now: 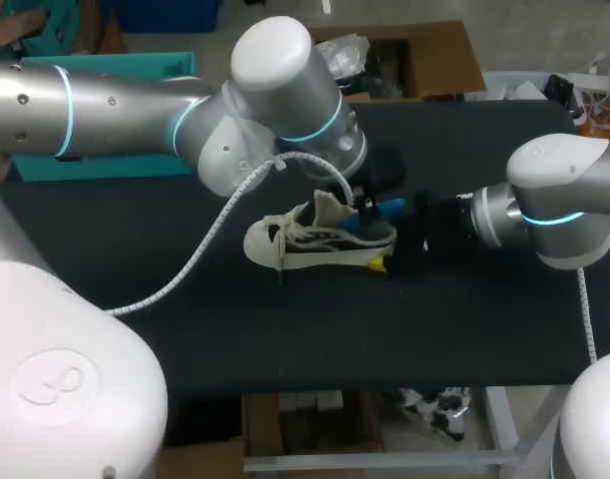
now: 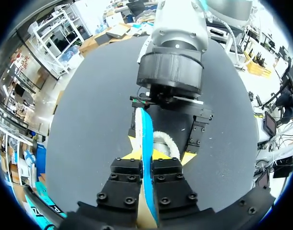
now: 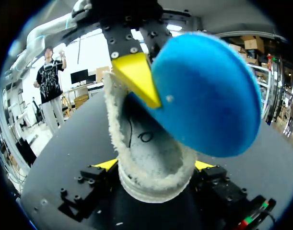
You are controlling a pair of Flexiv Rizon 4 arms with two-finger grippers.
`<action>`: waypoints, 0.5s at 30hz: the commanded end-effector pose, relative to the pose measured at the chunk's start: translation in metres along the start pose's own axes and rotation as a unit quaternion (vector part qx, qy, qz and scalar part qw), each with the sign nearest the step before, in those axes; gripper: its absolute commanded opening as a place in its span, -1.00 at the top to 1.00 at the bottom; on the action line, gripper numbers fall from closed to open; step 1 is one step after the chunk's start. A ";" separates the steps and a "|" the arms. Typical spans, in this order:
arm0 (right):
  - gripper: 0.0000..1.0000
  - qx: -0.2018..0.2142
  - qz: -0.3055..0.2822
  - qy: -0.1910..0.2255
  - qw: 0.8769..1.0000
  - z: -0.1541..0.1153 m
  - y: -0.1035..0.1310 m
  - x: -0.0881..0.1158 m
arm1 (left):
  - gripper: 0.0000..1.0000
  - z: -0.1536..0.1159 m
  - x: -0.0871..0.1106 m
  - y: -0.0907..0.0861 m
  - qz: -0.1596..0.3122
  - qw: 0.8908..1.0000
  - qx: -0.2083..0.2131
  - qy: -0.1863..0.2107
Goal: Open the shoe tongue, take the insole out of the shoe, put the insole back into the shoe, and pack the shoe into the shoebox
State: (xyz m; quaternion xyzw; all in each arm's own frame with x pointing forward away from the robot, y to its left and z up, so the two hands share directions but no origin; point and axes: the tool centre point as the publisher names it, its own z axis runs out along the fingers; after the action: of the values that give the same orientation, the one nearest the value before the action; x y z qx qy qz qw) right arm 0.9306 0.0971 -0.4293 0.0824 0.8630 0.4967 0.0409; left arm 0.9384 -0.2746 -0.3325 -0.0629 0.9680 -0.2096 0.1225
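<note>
The cream sneaker [image 1: 314, 242] is seen at the middle of the head view on the black table [image 1: 185, 319], with its toe pointed to the frame's left. Its fleecy heel is clamped from both sides by the yellow-tipped fingers of the right gripper [image 3: 156, 165], whose arm is seen at the right edge. The blue insole [image 2: 146, 129] is held partly out of the sneaker's mouth. It is pinched edge-on between the pressed-together fingers of the left gripper [image 2: 145, 158], whose arm is extended from the upper left past the frame's middle.
</note>
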 end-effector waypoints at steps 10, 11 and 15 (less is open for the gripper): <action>0.62 0.001 -0.006 -0.003 1.000 -0.002 0.000 0.000 | 1.00 -0.055 0.010 -0.009 0.001 0.992 0.119 0.043; 0.11 0.001 -0.007 -0.004 1.000 -0.004 0.001 0.000 | 1.00 -0.059 0.010 -0.010 -0.001 0.991 0.128 0.046; -1.00 0.006 -0.012 -0.006 1.000 -0.010 0.004 -0.001 | 1.00 -0.073 0.008 -0.015 -0.006 0.985 0.162 0.067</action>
State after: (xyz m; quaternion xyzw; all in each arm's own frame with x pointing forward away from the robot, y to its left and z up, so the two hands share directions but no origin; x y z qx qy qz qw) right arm 0.9330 0.0930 -0.4260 0.0741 0.8652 0.4933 0.0508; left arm 0.9146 -0.2738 -0.2714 -0.0433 0.9407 -0.3281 0.0749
